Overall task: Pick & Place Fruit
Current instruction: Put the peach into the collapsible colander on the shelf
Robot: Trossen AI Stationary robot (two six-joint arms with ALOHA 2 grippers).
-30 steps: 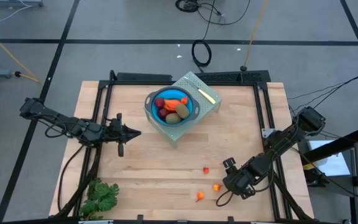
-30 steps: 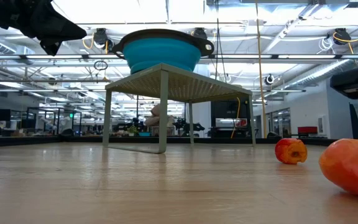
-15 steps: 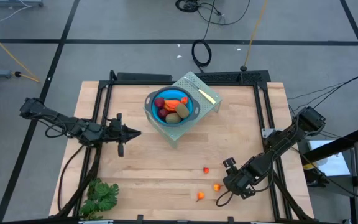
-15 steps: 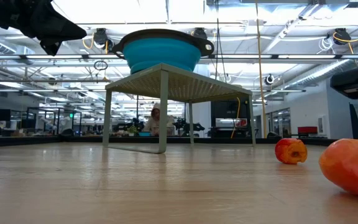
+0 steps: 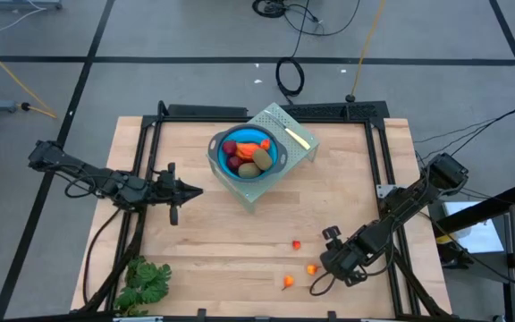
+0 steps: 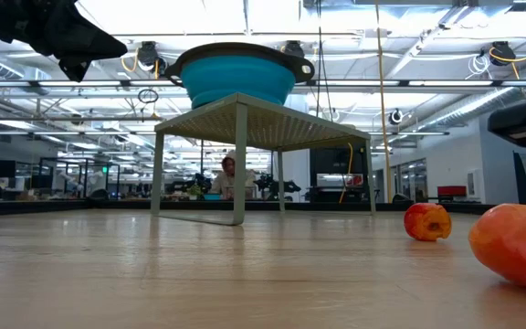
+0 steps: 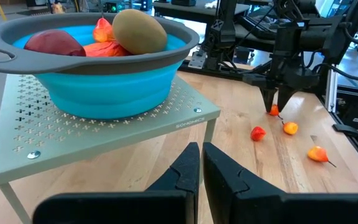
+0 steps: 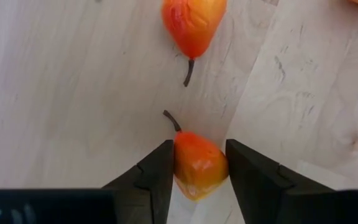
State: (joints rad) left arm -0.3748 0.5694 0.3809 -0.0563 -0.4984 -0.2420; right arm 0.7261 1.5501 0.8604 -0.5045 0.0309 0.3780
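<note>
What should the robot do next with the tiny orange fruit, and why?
Probably lift it. The right gripper is closing on a tiny orange fruit down on the table, and the other fruit sit in the blue bowl on the rack.

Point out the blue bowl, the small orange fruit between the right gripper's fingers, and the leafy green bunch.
blue bowl (image 6: 236,82): low view, its outer wall.
small orange fruit (image 8: 197,167): right wrist view, its body.
leafy green bunch (image 5: 146,282): high view, its leaves.

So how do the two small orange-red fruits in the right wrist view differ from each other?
One orange-red fruit sits between the right gripper fingers, which touch both its sides; the other fruit lies free on the wooden table, farther from the camera. The first one's stem points away from the camera; the free one's points toward it. Both are orange-red with thin dark stems.
</note>
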